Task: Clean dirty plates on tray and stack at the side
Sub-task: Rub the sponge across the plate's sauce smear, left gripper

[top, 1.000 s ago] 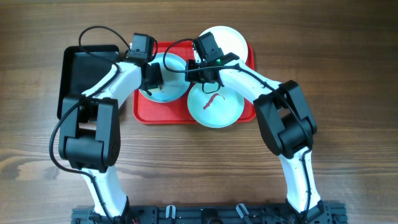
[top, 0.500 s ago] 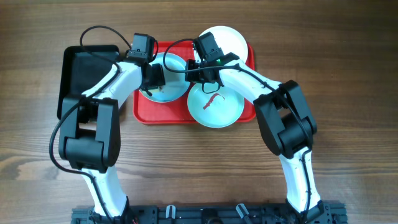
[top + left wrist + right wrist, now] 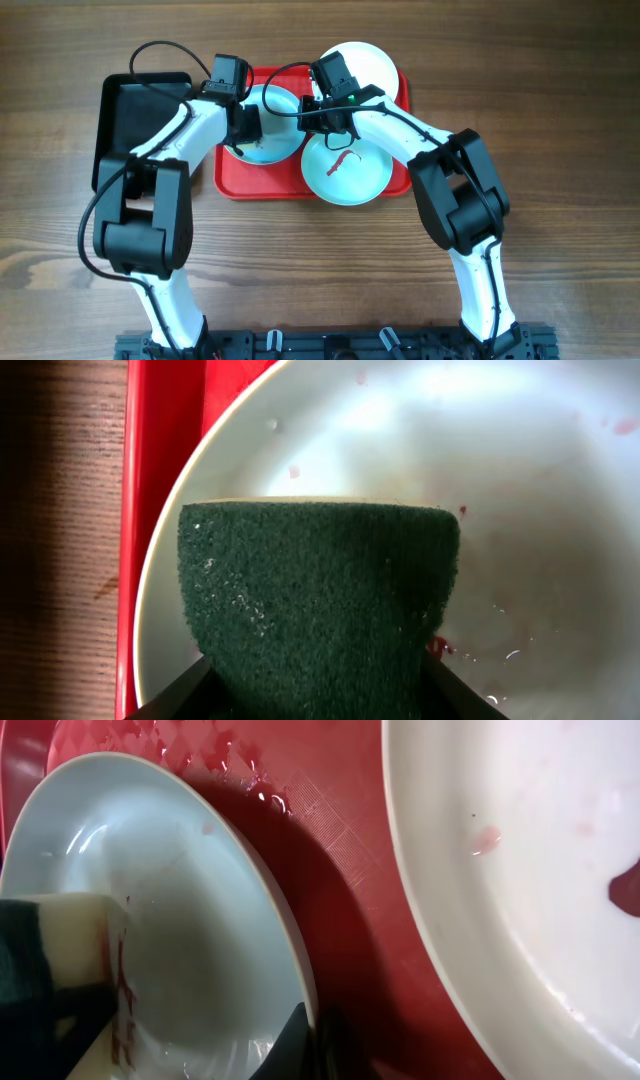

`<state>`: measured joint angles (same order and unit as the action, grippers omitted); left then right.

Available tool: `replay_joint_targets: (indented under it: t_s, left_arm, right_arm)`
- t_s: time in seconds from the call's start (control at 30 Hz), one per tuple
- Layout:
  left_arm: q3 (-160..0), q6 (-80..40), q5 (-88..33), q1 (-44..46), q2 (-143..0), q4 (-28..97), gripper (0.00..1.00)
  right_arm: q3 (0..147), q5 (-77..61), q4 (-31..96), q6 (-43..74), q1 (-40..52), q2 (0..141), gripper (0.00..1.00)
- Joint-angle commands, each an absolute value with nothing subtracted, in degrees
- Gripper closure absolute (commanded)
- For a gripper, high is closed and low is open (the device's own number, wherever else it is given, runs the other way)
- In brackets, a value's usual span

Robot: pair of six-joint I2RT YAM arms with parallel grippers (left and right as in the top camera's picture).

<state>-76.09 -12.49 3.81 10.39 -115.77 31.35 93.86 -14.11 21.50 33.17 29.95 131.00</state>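
Three plates lie on the red tray (image 3: pixel 232 182): a left plate (image 3: pixel 275 105), a back white plate (image 3: pixel 372 62) and a front plate (image 3: pixel 350 178) with a red smear. My left gripper (image 3: pixel 245 128) holds a dark green sponge (image 3: pixel 318 585) and presses it onto the left plate (image 3: pixel 520 480), which shows faint reddish specks. My right gripper (image 3: pixel 318 112) is shut on that plate's right rim (image 3: pixel 290 950), with its fingertips (image 3: pixel 300 1035) clamped over the edge. The sponge (image 3: pixel 50 970) shows red-stained in the right wrist view. A neighbouring white plate (image 3: pixel 500 870) carries red smears.
A smaller black tray (image 3: pixel 140 115) sits left of the red tray, partly under my left arm. Wet red streaks mark the red tray floor (image 3: pixel 330 810) between the plates. Bare wooden table (image 3: pixel 320 260) lies in front of the tray.
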Motion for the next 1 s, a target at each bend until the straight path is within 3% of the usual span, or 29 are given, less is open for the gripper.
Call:
replay_joint_targets:
  t_s: [0.0, 0.17, 0.5, 0.67, 0.73, 0.83, 0.9, 0.97]
  left_arm:
    - [-75.4, -10.7, 5.2, 10.2, -112.6, 31.5, 0.49]
    - [-75.4, -10.7, 6.0, 10.2, -112.2, 31.5, 0.46]
    - [-75.4, -10.7, 5.9, 10.2, -112.2, 31.5, 0.55]
    - [-75.4, -10.7, 5.9, 10.2, -112.2, 31.5, 0.36]
    - [-75.4, -10.7, 5.9, 10.2, -112.2, 31.5, 0.35]
    - [-75.4, -10.7, 5.9, 10.2, -112.2, 31.1, 0.46]
    - [-75.4, -10.7, 5.9, 10.2, -112.2, 30.3, 0.59]
    - [-75.4, -10.7, 5.8, 10.3, -112.2, 29.6, 0.63]
  right_arm:
    - [94.5, -15.5, 21.4, 33.4, 30.4, 132.7, 0.96]
    - [94.5, -15.5, 21.3, 33.4, 30.4, 132.7, 0.96]
    - [94.5, -15.4, 21.3, 33.4, 30.4, 132.7, 0.96]
    - [94.5, -15.4, 21.3, 33.4, 30.4, 132.7, 0.95]
    - [94.5, -15.5, 21.3, 33.4, 30.4, 132.7, 0.95]
    - [94.5, -15.4, 21.3, 33.4, 30.4, 132.7, 0.95]
    - [94.5, -15.5, 21.3, 33.4, 30.4, 132.7, 0.95]
    - [94.5, -15.5, 21.3, 33.4, 30.4, 132.7, 0.95]
